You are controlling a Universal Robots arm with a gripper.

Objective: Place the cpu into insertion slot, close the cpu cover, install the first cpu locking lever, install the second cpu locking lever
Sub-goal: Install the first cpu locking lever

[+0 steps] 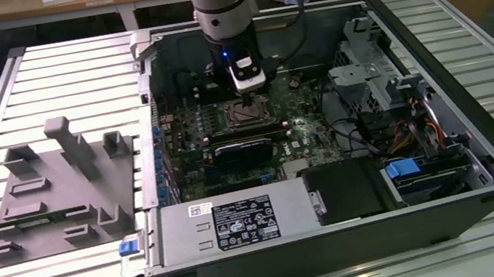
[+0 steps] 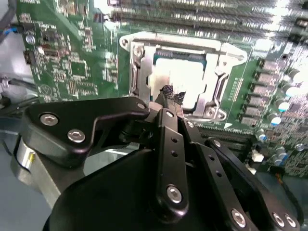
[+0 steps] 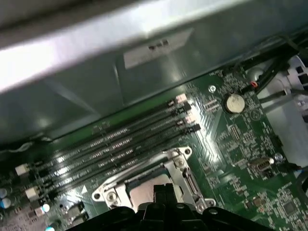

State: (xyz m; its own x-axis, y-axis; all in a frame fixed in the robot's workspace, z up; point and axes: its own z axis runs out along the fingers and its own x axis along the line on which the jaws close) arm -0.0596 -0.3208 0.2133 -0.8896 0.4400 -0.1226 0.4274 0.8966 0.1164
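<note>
The cpu [image 2: 185,77], a flat square chip with a pale silver-grey top glaring under the light, lies in the insertion slot [image 2: 139,72] on the green motherboard [image 2: 72,57], framed by the silver cpu cover [image 2: 216,82]. The gripper [image 2: 172,98] hangs just over its edge, fingertips drawn narrowly together, holding nothing.

cpu [image 2: 180,79]: near edge hidden behind gripper [image 2: 172,98] linkage | cpu cover [image 3: 144,180]: cut off by frame edge | fingertips: state unclear
</note>
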